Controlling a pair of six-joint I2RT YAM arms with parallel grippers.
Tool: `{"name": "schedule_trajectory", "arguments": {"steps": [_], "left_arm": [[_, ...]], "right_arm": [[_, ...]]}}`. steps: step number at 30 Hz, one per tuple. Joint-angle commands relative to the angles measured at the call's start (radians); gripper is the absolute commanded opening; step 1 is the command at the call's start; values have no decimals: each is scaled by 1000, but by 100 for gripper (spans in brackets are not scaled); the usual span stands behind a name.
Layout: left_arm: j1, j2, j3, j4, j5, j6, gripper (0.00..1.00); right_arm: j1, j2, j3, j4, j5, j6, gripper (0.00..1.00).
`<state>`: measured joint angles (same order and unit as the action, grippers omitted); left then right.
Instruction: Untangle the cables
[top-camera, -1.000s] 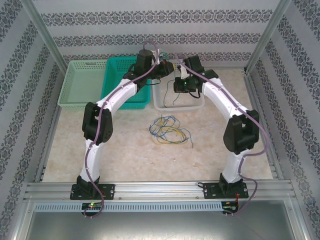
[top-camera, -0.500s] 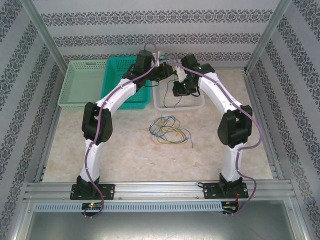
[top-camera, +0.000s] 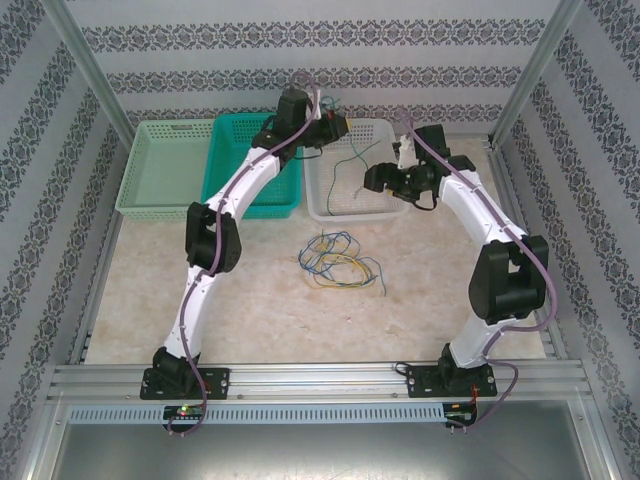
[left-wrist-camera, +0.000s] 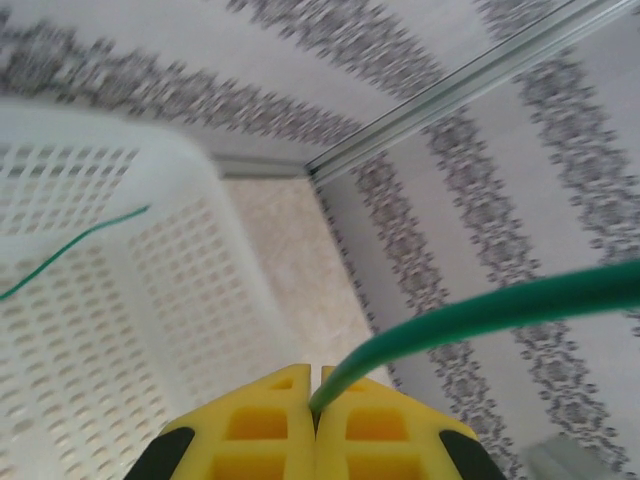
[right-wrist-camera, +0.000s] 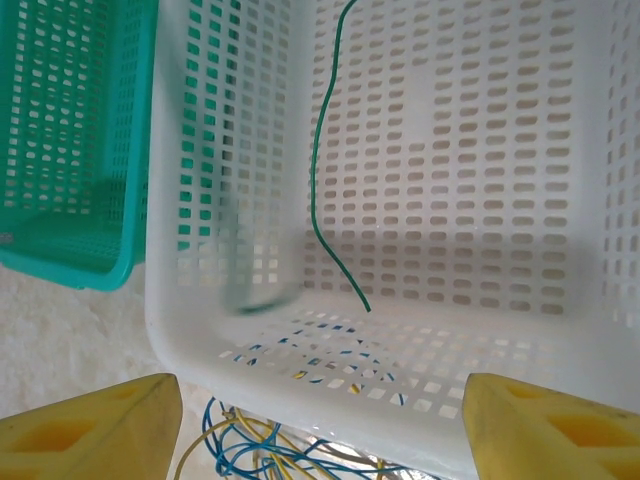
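A loose tangle of blue and yellow cables (top-camera: 340, 258) lies on the table in front of the white basket (top-camera: 330, 208). My left gripper (top-camera: 338, 125) is high over the basket's back rim, shut on one green cable (left-wrist-camera: 480, 310) pinched between its yellow fingertips (left-wrist-camera: 270, 420). That green cable (right-wrist-camera: 318, 170) hangs down into the white basket (right-wrist-camera: 480, 150), its free end just above the floor. My right gripper (top-camera: 372, 180) hovers over the basket's right part, open and empty (right-wrist-camera: 325, 440). The tangle (right-wrist-camera: 250, 455) shows below the basket's front wall.
A teal basket (top-camera: 235, 165) stands left of the white one, and a pale green basket (top-camera: 165, 165) is further left. Patterned walls and metal posts (left-wrist-camera: 470, 85) close in the back and sides. Bare table lies around the tangle.
The left arm has moved slightly further back, carrying the green cable along. The right arm has swung to the right, its gripper drawing away from the left gripper.
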<state>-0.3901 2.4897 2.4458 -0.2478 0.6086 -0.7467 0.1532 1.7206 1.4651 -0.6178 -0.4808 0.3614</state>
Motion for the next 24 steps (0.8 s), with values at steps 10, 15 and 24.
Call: {"name": "schedule_trajectory", "arguments": {"steps": [10, 15, 24], "left_arm": [[14, 60, 43, -288, 2, 44, 75], [14, 23, 44, -320, -3, 71, 100], [13, -26, 44, -361, 10, 91, 100]], "right_arm": [[-17, -116, -124, 48, -12, 52, 76], [-18, -140, -155, 41, 0, 57, 76], [-18, -144, -155, 29, 12, 60, 76]]}}
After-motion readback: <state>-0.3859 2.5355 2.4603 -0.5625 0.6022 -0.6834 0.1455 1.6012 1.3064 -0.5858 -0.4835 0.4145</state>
